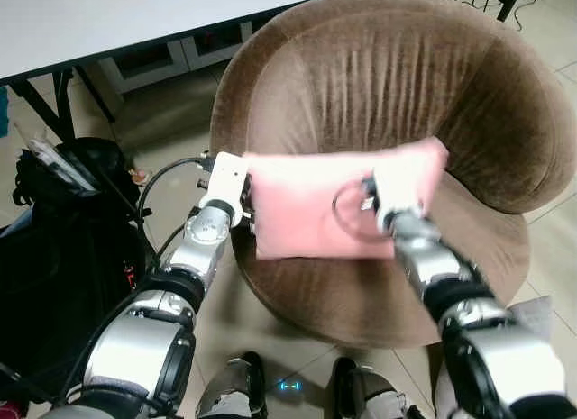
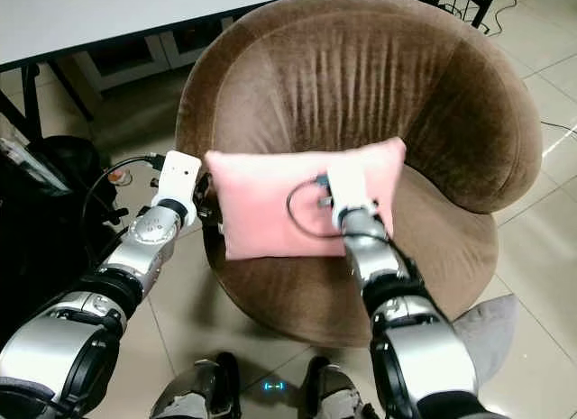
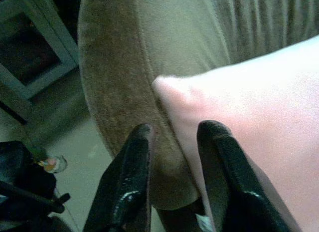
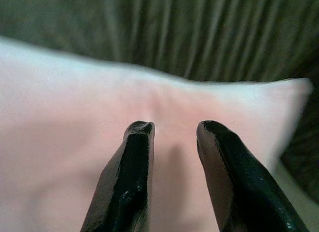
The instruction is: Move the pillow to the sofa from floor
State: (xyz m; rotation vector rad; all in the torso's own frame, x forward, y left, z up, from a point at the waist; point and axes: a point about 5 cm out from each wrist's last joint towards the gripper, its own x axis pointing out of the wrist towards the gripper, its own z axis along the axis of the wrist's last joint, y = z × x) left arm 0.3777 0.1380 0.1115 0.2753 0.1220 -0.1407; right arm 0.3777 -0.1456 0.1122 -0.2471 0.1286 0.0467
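A pink pillow (image 1: 306, 207) lies on the seat of a round brown sofa chair (image 1: 379, 68). My left gripper (image 3: 174, 129) stands open at the pillow's left edge. One of its fingers (image 3: 219, 157) lies against the pillow, and the chair's rim (image 3: 114, 82) shows through the gap. My right gripper (image 4: 174, 126) reaches over the pillow's right part, open, with the fingertips above the pink fabric (image 4: 75, 117).
A white table (image 1: 108, 18) stands at the back left, with a black bag (image 1: 63, 221) and cables below it on my left. Tiled floor (image 2: 541, 230) surrounds the chair. A grey cloth (image 2: 491, 320) lies at the right by my feet.
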